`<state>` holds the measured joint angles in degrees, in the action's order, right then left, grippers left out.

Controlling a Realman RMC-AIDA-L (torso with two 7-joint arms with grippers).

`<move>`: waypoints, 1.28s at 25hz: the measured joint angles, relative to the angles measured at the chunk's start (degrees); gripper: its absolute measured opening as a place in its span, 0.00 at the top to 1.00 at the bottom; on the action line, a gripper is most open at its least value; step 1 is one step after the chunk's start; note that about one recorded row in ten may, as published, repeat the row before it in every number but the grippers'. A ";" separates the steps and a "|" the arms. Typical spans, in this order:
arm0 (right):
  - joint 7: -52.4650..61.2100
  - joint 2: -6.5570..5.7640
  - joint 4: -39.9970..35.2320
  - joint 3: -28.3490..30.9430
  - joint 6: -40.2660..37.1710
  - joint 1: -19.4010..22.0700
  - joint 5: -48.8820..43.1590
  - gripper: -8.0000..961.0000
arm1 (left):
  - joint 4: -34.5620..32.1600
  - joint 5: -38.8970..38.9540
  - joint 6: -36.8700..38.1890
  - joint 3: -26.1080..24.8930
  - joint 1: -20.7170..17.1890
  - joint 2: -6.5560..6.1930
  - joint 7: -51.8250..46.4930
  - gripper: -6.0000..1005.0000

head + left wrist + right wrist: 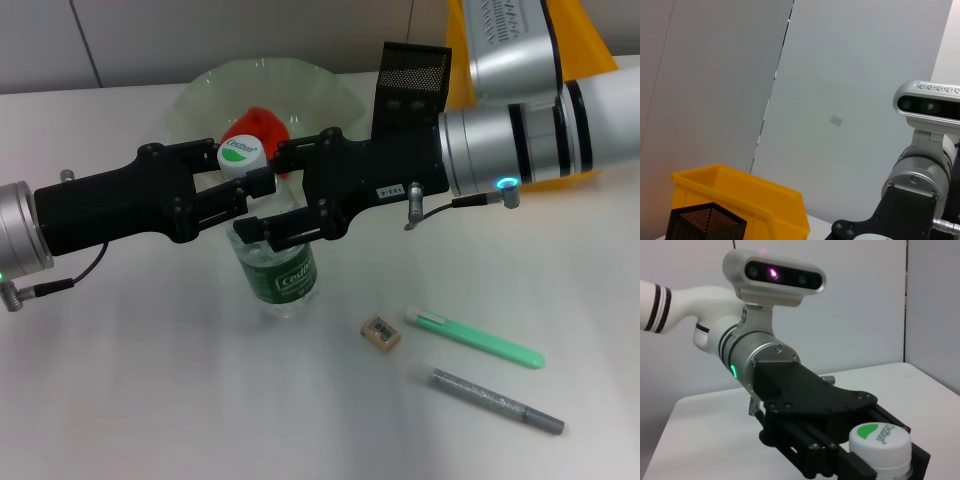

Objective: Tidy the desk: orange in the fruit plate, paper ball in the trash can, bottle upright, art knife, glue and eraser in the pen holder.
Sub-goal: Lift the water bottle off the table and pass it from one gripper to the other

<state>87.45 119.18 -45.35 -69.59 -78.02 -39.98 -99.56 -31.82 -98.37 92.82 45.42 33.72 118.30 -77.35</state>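
The clear bottle (green label, white cap with green top) is held tilted over the table, left gripper pinching its neck, right gripper open around its shoulder.

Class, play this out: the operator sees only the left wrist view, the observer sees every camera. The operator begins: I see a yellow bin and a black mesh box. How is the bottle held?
Observer: The bottle is held tilted over the table, with the left gripper shut on its cap.
Operator: Where is the right gripper?
Observer: The right gripper is at the bottle's shoulder, reaching in from the opposite side.
Operator: Is the orange put away?
Observer: Yes, the orange lies in the fruit plate.
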 joint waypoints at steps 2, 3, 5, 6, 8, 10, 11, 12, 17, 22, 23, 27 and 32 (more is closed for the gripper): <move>0.34 0.00 -0.04 0.08 0.00 0.00 0.00 0.23 | 0.00 0.01 0.00 0.00 0.03 0.00 0.00 0.55; 0.52 0.00 -0.11 0.10 -0.02 0.00 0.00 0.23 | 0.01 0.01 0.00 0.00 0.04 0.00 0.00 0.55; 0.82 -0.01 -0.30 0.13 -0.19 0.00 0.00 0.23 | 0.01 0.01 0.00 0.00 0.04 0.00 0.00 0.55; 0.92 -0.01 -0.36 0.14 -0.26 0.00 0.00 0.23 | 0.01 0.01 0.00 0.00 0.04 0.00 0.00 0.55; 1.08 -0.01 -0.47 0.19 -0.47 0.00 0.00 0.23 | 0.01 0.01 0.00 0.02 0.04 0.00 0.00 0.55; 1.15 -0.01 -0.86 0.24 -0.65 0.22 0.00 0.23 | 0.01 -0.01 0.03 0.03 0.04 0.01 0.00 0.55; 1.19 -0.01 -1.11 0.25 -0.68 0.43 0.00 0.23 | 0.01 -0.05 0.05 0.03 0.03 0.01 0.00 0.54; 1.36 -0.01 -1.61 0.25 -0.71 0.79 -0.03 0.23 | 0.01 -0.05 0.04 0.03 0.04 0.01 0.00 0.54; 2.52 0.00 -4.24 -0.12 -0.84 2.58 -0.16 0.24 | 0.00 -0.05 0.03 0.02 0.01 0.00 0.00 0.54; 3.23 -0.01 -5.78 0.02 -2.57 3.93 -0.22 0.24 | 0.01 -0.05 -0.04 0.02 0.02 -0.06 0.00 0.54; 3.38 -0.01 -5.85 0.22 -3.53 4.11 -0.22 0.24 | 0.01 -0.06 -0.21 0.02 0.05 -0.09 0.00 0.54; 3.67 -0.04 -6.82 0.29 -4.17 4.70 -0.22 0.24 | 0.00 -0.06 -0.33 0.01 0.05 -0.09 0.00 0.54; 4.63 -0.06 -9.47 0.25 -4.53 6.64 -0.22 0.24 | 0.00 -0.06 -0.37 0.01 0.03 -0.09 0.00 0.53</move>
<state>92.08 119.12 -54.82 -69.33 -82.55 -33.34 -99.77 -31.82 -98.44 92.46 45.44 33.75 118.21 -77.35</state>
